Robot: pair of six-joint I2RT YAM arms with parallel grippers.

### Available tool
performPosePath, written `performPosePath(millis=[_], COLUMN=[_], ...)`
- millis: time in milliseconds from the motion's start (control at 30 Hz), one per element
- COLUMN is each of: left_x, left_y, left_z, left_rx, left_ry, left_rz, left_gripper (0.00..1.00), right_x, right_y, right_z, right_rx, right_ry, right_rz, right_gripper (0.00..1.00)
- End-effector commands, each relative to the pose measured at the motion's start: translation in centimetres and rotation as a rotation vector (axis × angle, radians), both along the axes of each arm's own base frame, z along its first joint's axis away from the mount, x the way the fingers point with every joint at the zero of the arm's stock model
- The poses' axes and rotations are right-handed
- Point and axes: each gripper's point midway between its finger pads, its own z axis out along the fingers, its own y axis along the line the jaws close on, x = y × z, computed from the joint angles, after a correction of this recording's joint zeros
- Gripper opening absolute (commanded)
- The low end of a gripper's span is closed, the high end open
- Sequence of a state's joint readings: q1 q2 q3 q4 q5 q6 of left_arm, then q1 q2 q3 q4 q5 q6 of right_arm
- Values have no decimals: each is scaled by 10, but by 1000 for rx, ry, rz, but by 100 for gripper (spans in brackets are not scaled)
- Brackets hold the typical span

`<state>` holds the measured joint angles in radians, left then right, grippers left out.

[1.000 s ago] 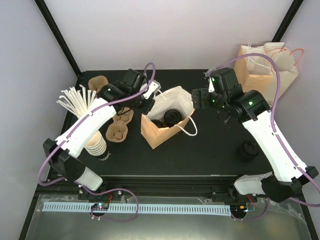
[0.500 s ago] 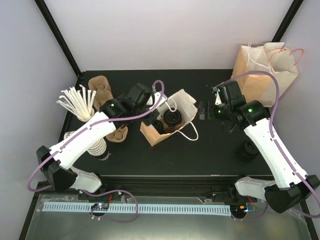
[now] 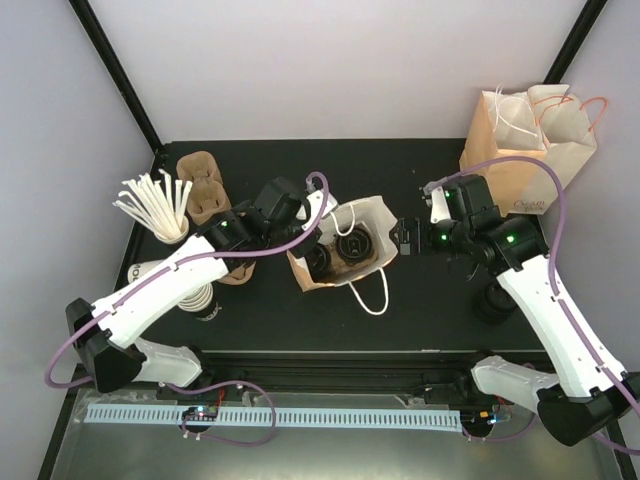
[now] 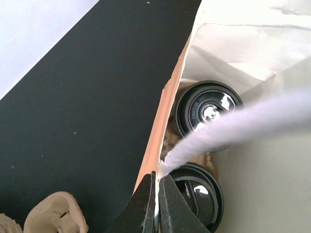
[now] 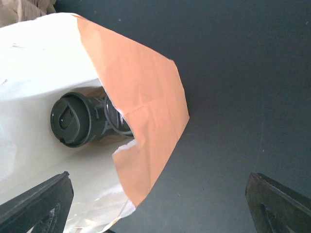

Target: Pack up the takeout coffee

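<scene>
**A:** Where is the coffee at this moment?

**B:** Two takeout coffee cups with glossy black round plastic lids (image 3: 352, 243) stand upright, side by side, inside the brown paper bag with white lining (image 3: 330, 282) in the middle of the table.

**A:** And the arms?

**B:** The left gripper (image 4: 157, 189) has its fingers pressed together on the bag's left rim, just where the white cord handle (image 4: 233, 127) comes out. The right gripper (image 3: 403, 238) is just beside the bag's right wall. Its fingers are wide apart and it holds nothing.

**A:** So the packing is finished?

**B:** I judge it is nearly finished, because both cups I can see clearly are in the bag. One dark round thing (image 3: 495, 302) lies on the table near the right arm. It may be one more lidded cup, but it is too dim to tell. If it is, it must go in too. After that, only the rim must be released.
</scene>
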<state>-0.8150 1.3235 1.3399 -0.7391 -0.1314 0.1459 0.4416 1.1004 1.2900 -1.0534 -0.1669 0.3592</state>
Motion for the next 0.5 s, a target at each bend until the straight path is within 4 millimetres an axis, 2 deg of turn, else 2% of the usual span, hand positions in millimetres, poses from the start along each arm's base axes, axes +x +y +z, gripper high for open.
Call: performPosePath(millis=[0,133,300,400,467], left_x=[21,40,73,89,98], left_y=[-6,-11,-12,-14,-15], left_z=[21,23,29,27,32], left_rx=[-69,-135,-270,-319,-334], left_ry=[6,97,235,317,342], left_rz=[88,128,185,203,217], left_gripper=[2,2,2,1,1], right_x=[19,33,46,52,55], right_y=[-6,-14,-29,-36,-40], right_z=[38,61,82,87,86], right_rx=[8,-10,-13,-19,-36], right_ry=[-140,-198,-271,-296,-286], right_rz=[-46,-108,-185,-218,-236], right_gripper=[100,100,100,100,100])
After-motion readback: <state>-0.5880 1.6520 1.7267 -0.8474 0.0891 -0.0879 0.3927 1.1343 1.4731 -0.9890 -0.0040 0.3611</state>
